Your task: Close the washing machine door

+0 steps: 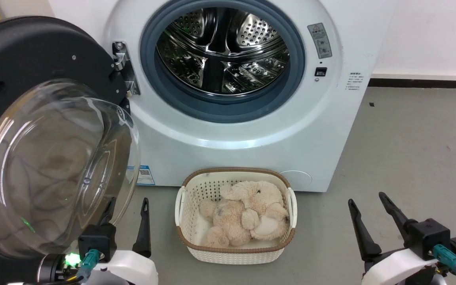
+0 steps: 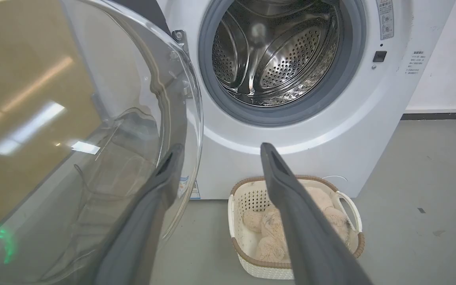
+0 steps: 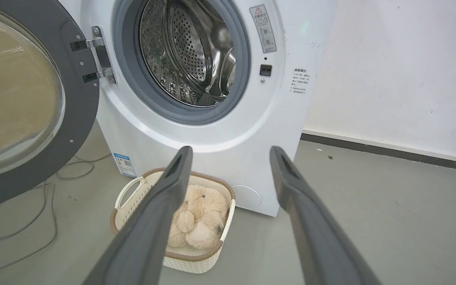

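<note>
A: Round, black-rimmed, glass-bowled washing machine door (image 1: 26, 51) stood wide open, hinged left of the big white washing machine (image 1: 251, 130).

B: Yep. The left gripper (image 1: 129, 202) & right gripper (image 1: 366, 198) had jaws apart, empty. Best bet was a left-arm push on the far rim (not the glass), firmly.

Bright, even indoor lighting; three clear views, shadows faint.
Clear bulging glass bowl of the round black-rimmed washing machine door (image 2: 93, 130): pale bar-shaped reflections of lights, tan sheen, a small green glow (image 2: 4, 241) at its lower edge. Perforated steel drum (image 1: 222, 51): hard mirror highlights, dark hollows. White front-loading washing machine (image 3: 212, 158): soft gloss on its front; in both wrist views its straight sides lean and bow toward the frame edges. Grey floor (image 1: 410, 158): only a thin soft shadow under the white woven basket (image 1: 236, 255). Long dark gripper fingers (image 3: 315, 229): slightly soft near the lens.
</note>
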`<state>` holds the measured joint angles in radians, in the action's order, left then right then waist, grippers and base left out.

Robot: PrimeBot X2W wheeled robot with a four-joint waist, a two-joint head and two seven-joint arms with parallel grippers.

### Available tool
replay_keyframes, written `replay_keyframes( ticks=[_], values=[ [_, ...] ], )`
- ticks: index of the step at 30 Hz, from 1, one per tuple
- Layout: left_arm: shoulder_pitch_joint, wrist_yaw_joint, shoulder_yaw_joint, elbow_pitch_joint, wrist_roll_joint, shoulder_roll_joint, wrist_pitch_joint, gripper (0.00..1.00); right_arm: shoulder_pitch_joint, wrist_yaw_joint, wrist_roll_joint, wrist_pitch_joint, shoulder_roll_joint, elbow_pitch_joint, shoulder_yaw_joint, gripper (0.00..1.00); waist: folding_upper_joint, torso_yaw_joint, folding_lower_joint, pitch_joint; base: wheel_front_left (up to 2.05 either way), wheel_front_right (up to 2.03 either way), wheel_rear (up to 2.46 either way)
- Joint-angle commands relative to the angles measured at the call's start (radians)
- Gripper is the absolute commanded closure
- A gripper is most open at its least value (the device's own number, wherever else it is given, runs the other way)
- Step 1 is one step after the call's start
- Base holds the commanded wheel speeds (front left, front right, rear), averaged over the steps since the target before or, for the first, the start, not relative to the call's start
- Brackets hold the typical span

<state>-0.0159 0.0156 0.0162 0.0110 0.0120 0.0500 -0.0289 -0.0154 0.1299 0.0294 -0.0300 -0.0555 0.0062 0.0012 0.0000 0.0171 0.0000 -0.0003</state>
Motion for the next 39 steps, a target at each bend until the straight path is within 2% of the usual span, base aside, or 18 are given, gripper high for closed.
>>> replay_keyframes(
  ticks=[1, 19, 39],
  values=[
    [0.001, 0.006, 0.002, 0.005, 0.009, 0.000, -0.013, 0.00, -0.007, 0.000, 0.011, -0.013, 0.001, 0.001, 0.002, 0.00, 0.0000, 0.007, 0.0000, -0.001, 0.00, 0.00, 0.00],
    [-0.004, 0.014, 0.009, 0.011, 0.016, 0.000, -0.049, 0.00, -0.015, 0.000, 0.038, -0.049, 0.002, 0.003, 0.013, 0.00, 0.0000, 0.087, 0.0000, -0.007, 0.00, 0.00, 0.00],
    [-0.012, 0.028, 0.016, 0.007, 0.026, 0.000, -0.091, 0.00, -0.020, 0.000, 0.063, -0.090, 0.002, 0.019, 0.033, 0.00, 0.0000, 0.215, 0.0000, -0.011, 0.00, 0.00, 0.00]
  ],
)
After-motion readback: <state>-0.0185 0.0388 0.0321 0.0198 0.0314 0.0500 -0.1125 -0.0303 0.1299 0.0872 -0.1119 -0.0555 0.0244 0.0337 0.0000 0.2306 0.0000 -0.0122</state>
